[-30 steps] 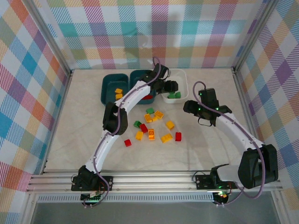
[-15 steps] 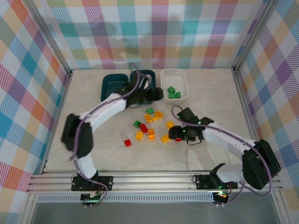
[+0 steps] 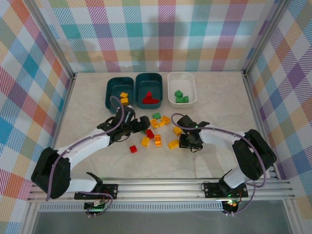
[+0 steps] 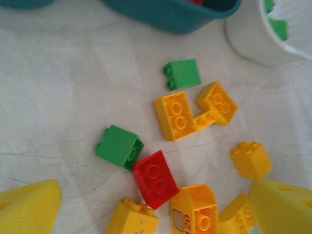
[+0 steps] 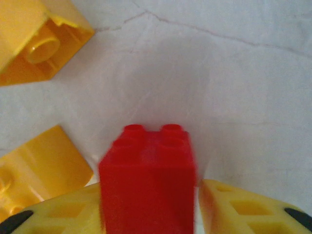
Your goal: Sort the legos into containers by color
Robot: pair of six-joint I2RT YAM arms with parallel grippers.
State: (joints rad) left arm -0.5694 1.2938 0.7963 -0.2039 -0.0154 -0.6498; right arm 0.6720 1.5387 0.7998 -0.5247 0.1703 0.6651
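Note:
Loose legos lie mid-table: green [image 3: 156, 116], yellow [image 3: 177, 130], red [image 3: 133, 149] and others. My left gripper [image 3: 141, 124] hovers open over the pile, its yellow fingers [image 4: 29, 209] wide apart around a red brick [image 4: 155, 178], with a green brick [image 4: 119, 146] beside it. My right gripper [image 3: 187, 142] is down at the table, fingers [image 5: 248, 209] straddling an upright red brick [image 5: 146, 175]; a thin gap shows on the right side. The left teal bin [image 3: 109, 90] holds yellow, the middle teal bin [image 3: 138, 90] holds red, and the white bin [image 3: 170, 90] holds green.
Yellow bricks [image 5: 39, 44] lie just left of the right gripper. The bins stand in a row at the back, close to the pile. Metal frame rails and checkered walls enclose the table on all sides.
The left arm drew back from the bins and swung over the brick pile. The right arm moved left and lowered around the red brick.

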